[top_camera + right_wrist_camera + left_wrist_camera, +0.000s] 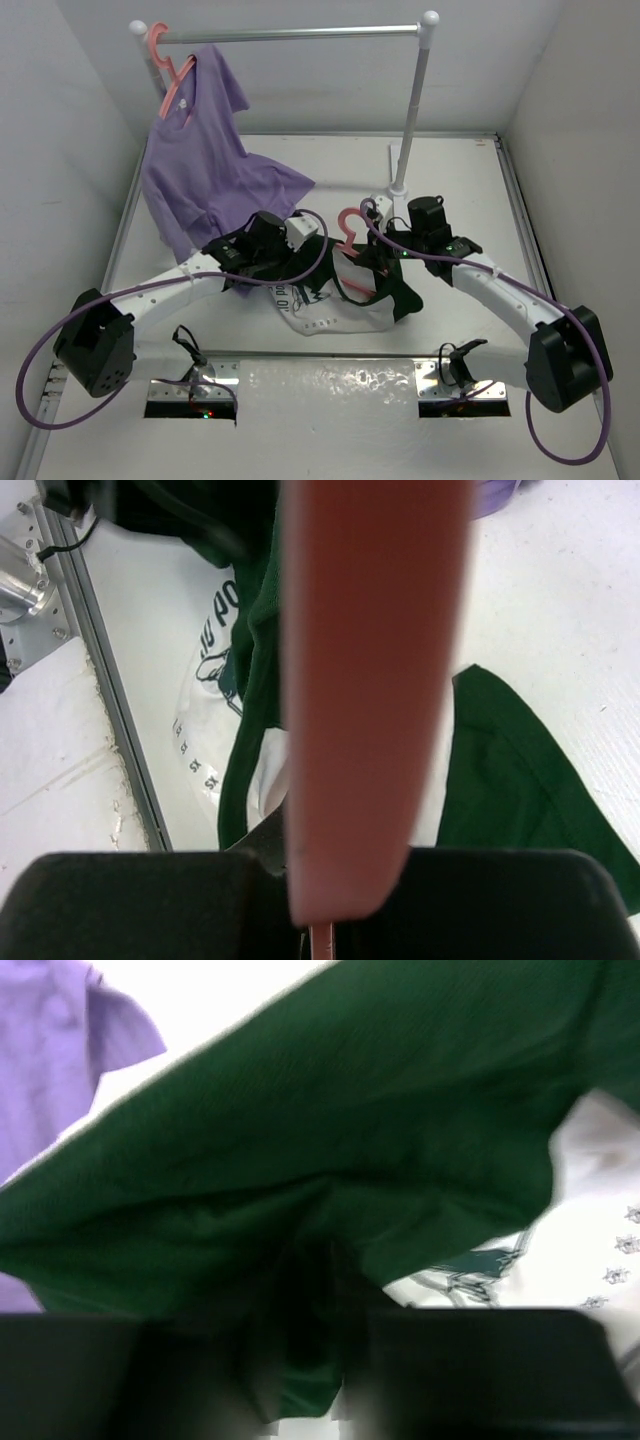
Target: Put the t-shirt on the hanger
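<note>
Left end effector point(305, 1360): pinched shut on a bunched fold of dark green cloth of the t-shirt point(335, 310). Right end effector point(325, 910): clamped on the pink hanger point(370, 680), hook uppermost, its lower part against the garment. The t-shirt lies crumpled on the table point(450, 180) between the arms. To thread it well, the left should probably lift the cloth taut while the right eases one hanger arm inside without snagging the collar. A purple t-shirt point(200, 160) hangs behind.
</note>
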You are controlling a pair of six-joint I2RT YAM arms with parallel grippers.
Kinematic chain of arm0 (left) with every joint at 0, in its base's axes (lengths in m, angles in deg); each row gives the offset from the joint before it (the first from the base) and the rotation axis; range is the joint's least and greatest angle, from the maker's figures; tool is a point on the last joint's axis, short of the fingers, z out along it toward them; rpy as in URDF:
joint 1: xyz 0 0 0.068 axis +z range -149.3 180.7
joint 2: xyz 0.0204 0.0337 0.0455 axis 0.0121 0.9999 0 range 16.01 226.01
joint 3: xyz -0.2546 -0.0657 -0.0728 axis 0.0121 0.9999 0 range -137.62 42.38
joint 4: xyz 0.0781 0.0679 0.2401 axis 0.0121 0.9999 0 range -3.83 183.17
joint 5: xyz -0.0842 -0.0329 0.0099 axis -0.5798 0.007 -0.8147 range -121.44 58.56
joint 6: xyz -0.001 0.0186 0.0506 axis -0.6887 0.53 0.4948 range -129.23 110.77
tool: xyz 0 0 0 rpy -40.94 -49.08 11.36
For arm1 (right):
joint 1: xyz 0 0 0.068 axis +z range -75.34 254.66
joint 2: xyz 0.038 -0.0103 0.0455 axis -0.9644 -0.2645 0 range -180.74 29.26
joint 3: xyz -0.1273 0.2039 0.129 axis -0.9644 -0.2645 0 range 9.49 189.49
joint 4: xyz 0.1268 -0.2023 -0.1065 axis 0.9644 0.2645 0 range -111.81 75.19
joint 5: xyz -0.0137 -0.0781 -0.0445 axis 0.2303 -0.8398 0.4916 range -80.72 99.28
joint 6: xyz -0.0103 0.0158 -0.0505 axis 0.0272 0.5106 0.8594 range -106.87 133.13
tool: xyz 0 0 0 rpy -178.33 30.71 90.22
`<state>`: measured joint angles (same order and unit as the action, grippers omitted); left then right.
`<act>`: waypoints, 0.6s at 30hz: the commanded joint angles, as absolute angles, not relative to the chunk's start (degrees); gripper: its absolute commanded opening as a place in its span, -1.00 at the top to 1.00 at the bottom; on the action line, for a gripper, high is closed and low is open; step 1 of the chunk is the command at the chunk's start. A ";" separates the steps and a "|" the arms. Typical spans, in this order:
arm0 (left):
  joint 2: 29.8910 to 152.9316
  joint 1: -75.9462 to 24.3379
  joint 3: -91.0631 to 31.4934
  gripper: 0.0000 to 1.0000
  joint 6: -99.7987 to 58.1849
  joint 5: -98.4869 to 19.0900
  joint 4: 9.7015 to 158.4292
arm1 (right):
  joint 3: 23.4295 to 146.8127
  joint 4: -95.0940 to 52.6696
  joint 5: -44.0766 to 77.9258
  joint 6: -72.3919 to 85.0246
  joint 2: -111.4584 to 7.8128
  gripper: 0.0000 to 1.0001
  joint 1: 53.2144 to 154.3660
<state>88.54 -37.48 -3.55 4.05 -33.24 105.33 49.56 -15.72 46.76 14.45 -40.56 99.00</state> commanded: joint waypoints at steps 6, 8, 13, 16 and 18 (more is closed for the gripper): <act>86.50 -35.27 -2.18 1.00 9.48 -24.31 103.31 | 53.78 -13.20 47.34 17.00 -39.65 1.00 98.39; 84.92 -32.98 -2.00 1.00 10.19 -24.41 102.87 | 53.96 -12.50 47.87 17.43 -39.65 1.00 98.31; 82.01 -24.99 -3.40 1.00 13.87 -26.25 102.87 | 55.89 -7.05 48.65 20.68 -39.21 1.00 96.21; 80.26 -22.08 -3.67 1.00 17.13 -27.04 104.10 | 57.03 -4.59 50.85 21.83 -38.60 1.00 92.79; 79.29 -21.19 -3.58 1.00 18.10 -27.48 104.62 | 58.52 -1.96 51.47 23.06 -38.07 1.00 91.54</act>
